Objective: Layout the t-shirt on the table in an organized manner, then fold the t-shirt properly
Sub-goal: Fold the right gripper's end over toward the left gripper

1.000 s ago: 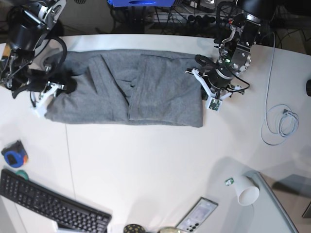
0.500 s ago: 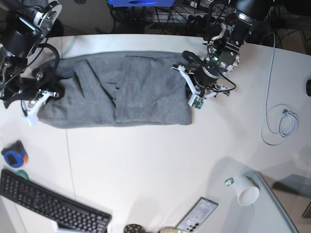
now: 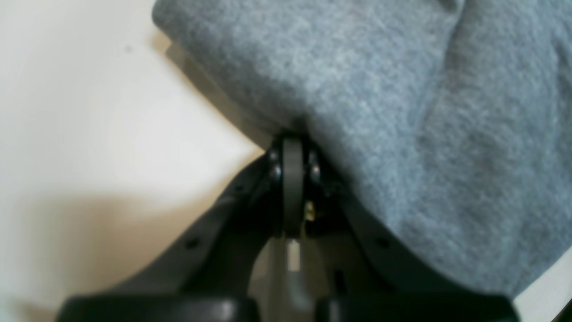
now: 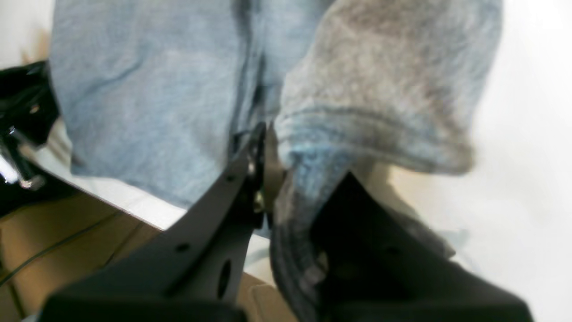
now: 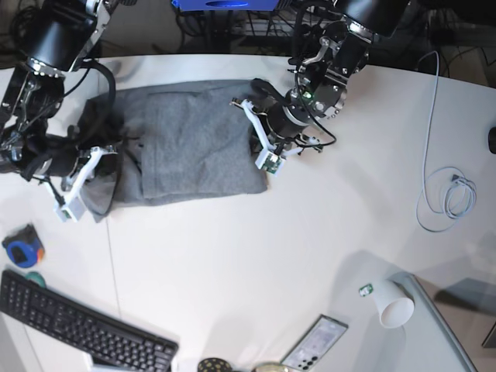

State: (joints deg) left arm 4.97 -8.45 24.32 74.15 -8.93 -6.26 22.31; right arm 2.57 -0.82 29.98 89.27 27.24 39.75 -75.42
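The grey t-shirt point(image 5: 186, 147) lies bunched and partly folded on the white table point(image 5: 232, 263), towards its far left. My left gripper point(image 5: 257, 143) is at the shirt's right edge; in the left wrist view this gripper point(image 3: 292, 138) is shut on a fold of the t-shirt point(image 3: 402, 89). My right gripper point(image 5: 107, 161) is at the shirt's left end. Seen from the right wrist, that gripper point(image 4: 268, 152) is shut on the stitched hem of the t-shirt point(image 4: 156, 89), which drapes over one jaw.
A black keyboard point(image 5: 77, 333) and a blue tape measure point(image 5: 22, 249) lie at the front left. A phone point(image 5: 314, 345) and a paper cup point(image 5: 394, 306) sit at the front right. A white cable point(image 5: 453, 194) coils at the right.
My left gripper has dragged the shirt's right edge leftwards, so the shirt is narrower. My right gripper has closed on the left end and shifted towards the front of the table.
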